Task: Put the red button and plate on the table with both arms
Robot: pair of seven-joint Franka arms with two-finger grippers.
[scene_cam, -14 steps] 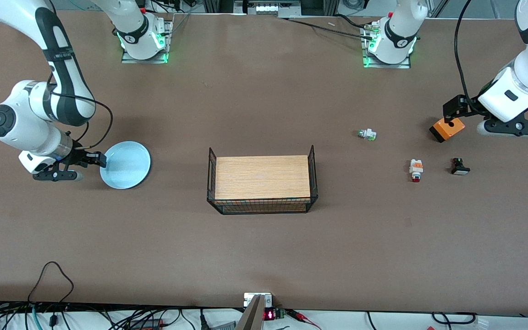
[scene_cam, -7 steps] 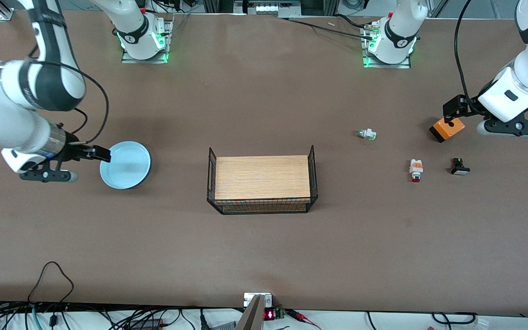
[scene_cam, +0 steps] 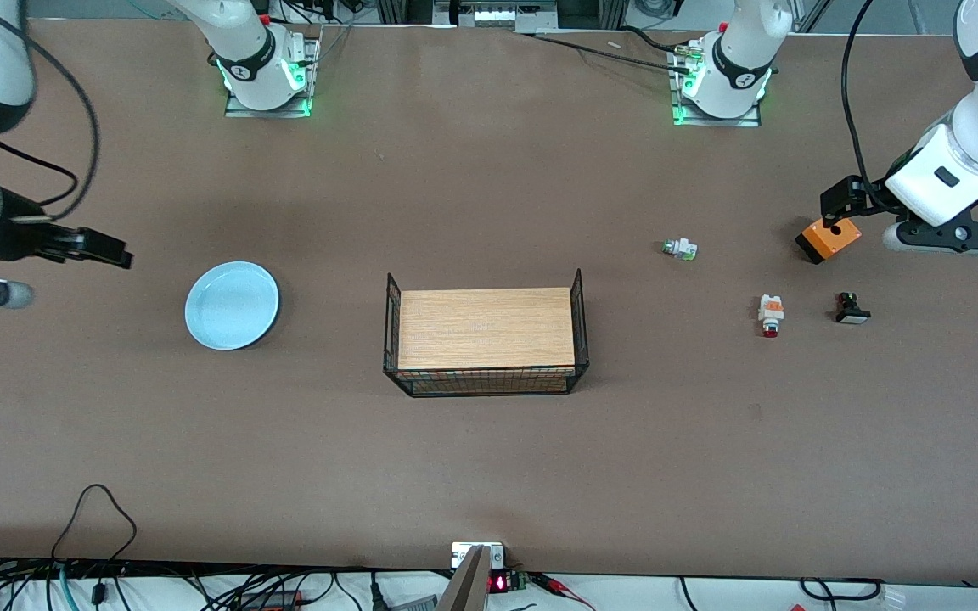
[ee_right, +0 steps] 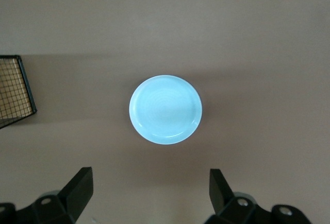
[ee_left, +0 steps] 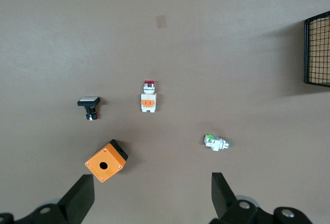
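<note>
The light blue plate [scene_cam: 232,305] lies flat on the brown table [scene_cam: 489,475] toward the right arm's end; it also shows in the right wrist view [ee_right: 165,109]. My right gripper [scene_cam: 107,250] is open and empty, up in the air beside the plate, apart from it [ee_right: 149,193]. The red button [scene_cam: 770,315] lies on the table toward the left arm's end, red cap toward the front camera [ee_left: 148,99]. My left gripper [scene_cam: 839,204] is open and empty over an orange box, well above the table [ee_left: 152,203].
The orange box [scene_cam: 829,239] with a round hole, a white-and-green part [scene_cam: 680,249] and a black-and-white part [scene_cam: 852,309] lie around the red button. A wood-topped black wire basket stand [scene_cam: 486,338] stands mid-table.
My right gripper has let go of the plate's rim, risen and drawn back toward the right arm's end of the table. The plate stays put. The left arm has not moved.
</note>
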